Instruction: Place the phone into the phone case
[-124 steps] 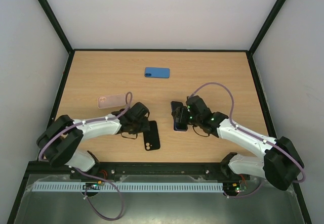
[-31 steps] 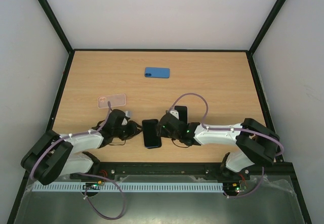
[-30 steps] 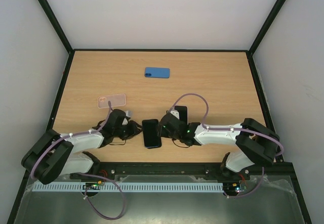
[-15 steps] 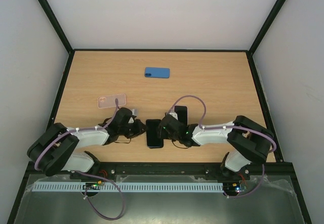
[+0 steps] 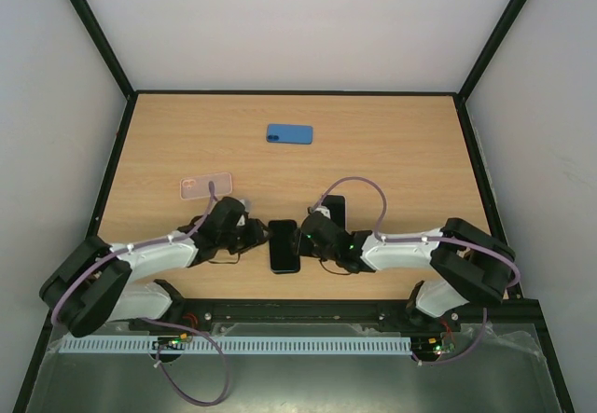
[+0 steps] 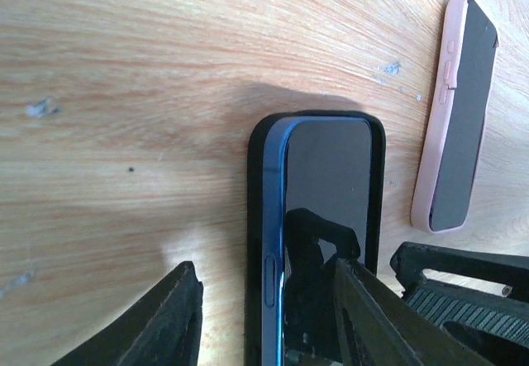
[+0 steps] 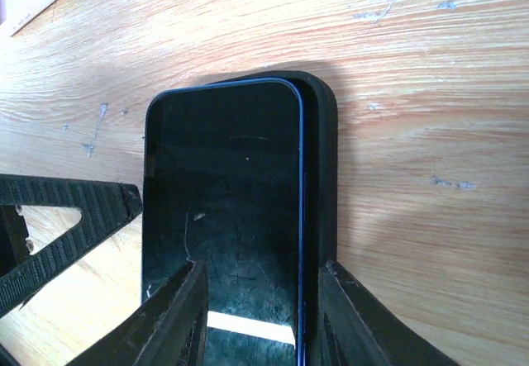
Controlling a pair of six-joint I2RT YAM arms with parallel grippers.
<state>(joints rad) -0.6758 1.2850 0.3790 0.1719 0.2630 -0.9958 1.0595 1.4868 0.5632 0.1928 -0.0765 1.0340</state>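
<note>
Left claw [image 6: 269, 326]: jaws part open, one finger each side of the near end of the black soft phone case [image 7: 321, 184]. Nothing clamped as far as seen; tips run off frame. Right claw [image 7: 260, 326] comes from the opposite side. Also parted, at the long side nearest it, w/ contact not clear.

Between them, near the front edge of the wooden table [image 5: 392, 152], lies the blue-edged, black-screened phone [image 6: 326, 168], screen up, inside the case outline.

Progress, my read: mostly done but not seated. In left wrist view the blue side w/ button stands above the case wall. In right wrist view more case rim shows along one long side. Left to do: press that raised edge down till flush all round.

Untouched nearby:
- pink-cased phone [image 6: 459, 110], just beside
- clear pink case [image 5: 205, 186]
- blue slab [image 5: 289, 133], farther back
</note>
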